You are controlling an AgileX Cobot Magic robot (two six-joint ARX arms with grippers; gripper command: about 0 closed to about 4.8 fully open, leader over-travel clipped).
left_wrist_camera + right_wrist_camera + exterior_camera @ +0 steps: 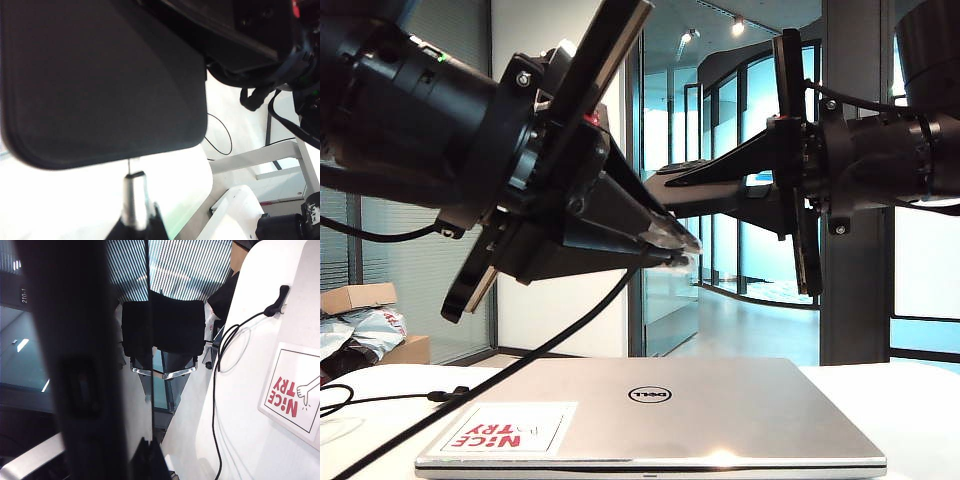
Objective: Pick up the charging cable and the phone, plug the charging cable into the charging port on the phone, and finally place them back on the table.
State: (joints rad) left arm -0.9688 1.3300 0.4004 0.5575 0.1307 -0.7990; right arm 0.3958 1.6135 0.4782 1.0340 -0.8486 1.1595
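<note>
Aloft, we see the left end effector (670, 245) clenched on the thin black charging cable's silver plug (134, 200) beside the flat black matte phone (100, 80) clamped by the right end effector (665, 185) above the white bench (910, 400).

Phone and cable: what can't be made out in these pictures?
Charging port: left wrist view, unseen; only the phone's dark face shows beyond the plug held in the left claw.
Right claw's finger contact: right wrist view, the phone blocks it; exterior view, it is a silhouette above the laptop.
Charging cable's far end: exterior view, cut off by the bottom edge.
</note>
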